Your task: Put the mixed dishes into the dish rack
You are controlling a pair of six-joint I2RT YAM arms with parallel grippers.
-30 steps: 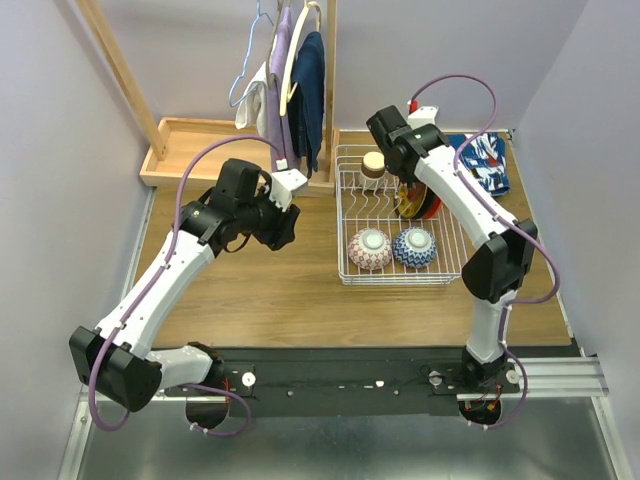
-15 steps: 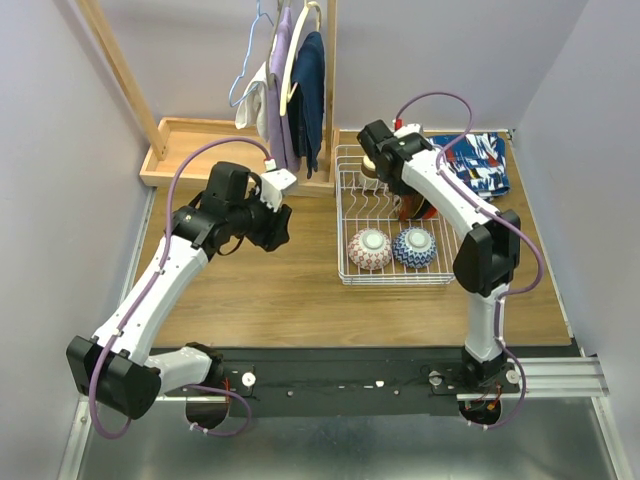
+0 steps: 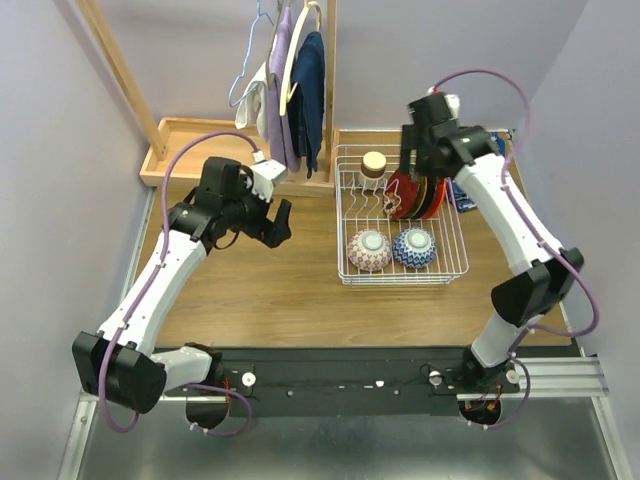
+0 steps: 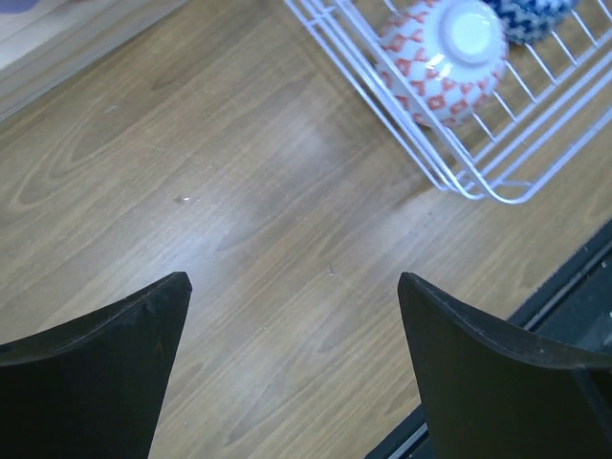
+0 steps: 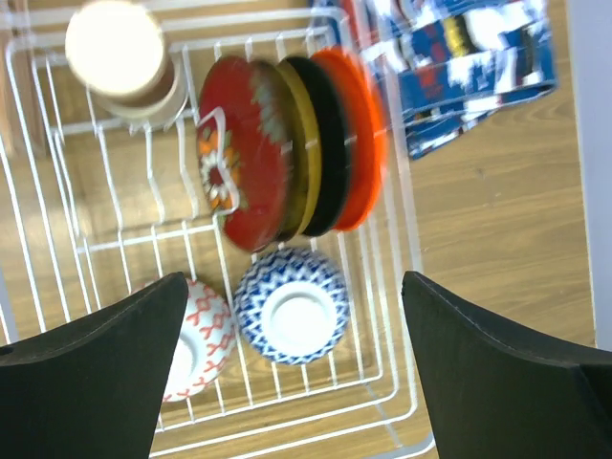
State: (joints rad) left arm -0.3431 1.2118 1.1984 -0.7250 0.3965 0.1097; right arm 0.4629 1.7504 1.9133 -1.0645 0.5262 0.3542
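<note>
While my left gripper [image 3: 275, 222] hangs over the wooden tabletop [image 4: 239, 191], left of the rectangular white wire dish rack [image 3: 400, 283], its black fingers stand spread with nothing between them. Its wrist view cuts the rack down to one corner.

Rack contents, left to right:
- The red-white patterned bowl [image 3: 369, 249] sits foot up in the near row.
- The tan-brown cylindrical cup [image 3: 374, 163] stands in the far left corner, blurred in the right wrist view.
- The small blue-patterned bowl [image 3: 414, 247] sits foot up beside the first bowl.
- The dark red plate [image 5: 244, 163], glossy black plate [image 5: 330, 158] and orange plate [image 5: 361, 143] stand on edge. A yellowish rim shows between red and black, and I cannot tell whether it is a separate plate.

My right gripper [image 5: 295, 287] is above the plates, fingers spread and empty. The blue-red patterned cloth [image 5: 478, 67] is blurred there, and from above my right arm hides most of it.

One second ago the right gripper sat low, covering the plates. Now it is raised and they show.
</note>
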